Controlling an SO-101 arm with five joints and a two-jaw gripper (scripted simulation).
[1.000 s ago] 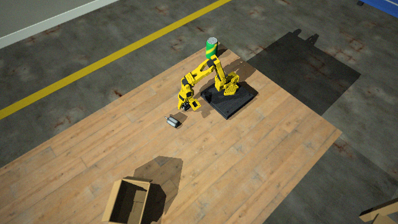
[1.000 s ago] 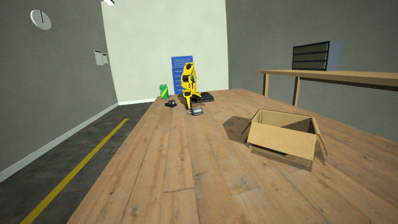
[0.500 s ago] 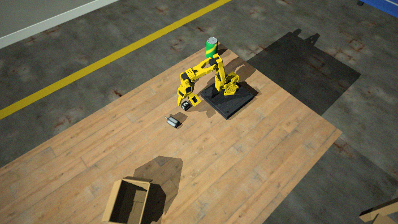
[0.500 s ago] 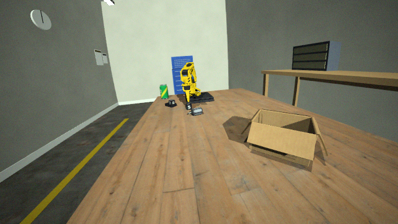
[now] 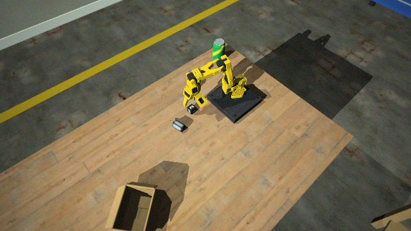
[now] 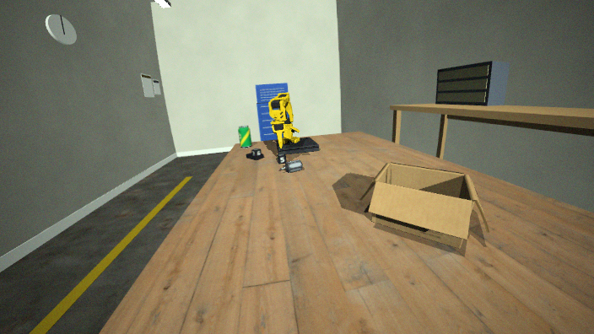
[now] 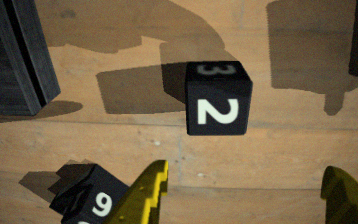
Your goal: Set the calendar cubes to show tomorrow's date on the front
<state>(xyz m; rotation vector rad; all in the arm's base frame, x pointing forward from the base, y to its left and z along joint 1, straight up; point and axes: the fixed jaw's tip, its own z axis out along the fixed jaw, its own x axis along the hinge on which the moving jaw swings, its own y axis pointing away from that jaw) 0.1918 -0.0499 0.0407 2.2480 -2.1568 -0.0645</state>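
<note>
While one gripper (image 5: 194, 106) (image 6: 288, 137) (image 7: 245, 187) stands open, two cubes show digits.

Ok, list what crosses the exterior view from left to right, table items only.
Green can, black tray holding a cube, loose number cube, grey cylinder-like item, open cardboard box.
</note>
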